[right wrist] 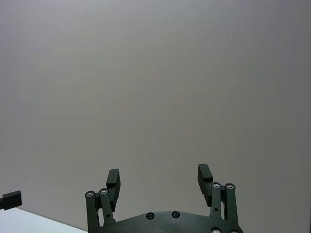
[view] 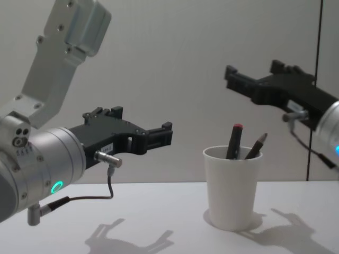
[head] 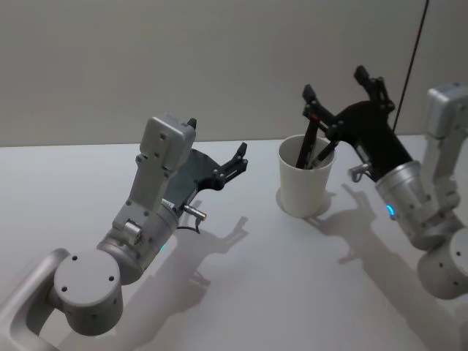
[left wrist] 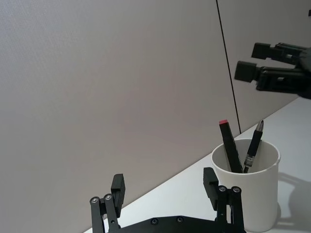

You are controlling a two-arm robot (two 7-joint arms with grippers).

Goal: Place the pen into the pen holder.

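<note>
1. The pen holder point(head: 306, 186) is a white paper cup. It stands upright on the white desk point(head: 256, 292), a bit to the right of the middle in the head view.
2. Two dark sticks stand inside the cup and lean on its rim. Their tops poke out above it.
3. One is the pen point(left wrist: 253, 148). It is thin and black with a pointed tip at the top.
4. The other is a thicker black marker point(left wrist: 229, 145) with a small red top. It leans just beside the pen.
5. The right hand point(head: 342, 82) is up in the air, above the cup and a little to the right of it. Its fingers are spread wide and hold nothing. It does not touch the cup or the pen.
6. The left hand point(head: 216, 145) is in the air over the desk, to the left of the cup and well apart from it. Its fingers are spread wide too, and they hold nothing.
7. A plain grey wall point(head: 183, 66) stands behind the desk.
</note>
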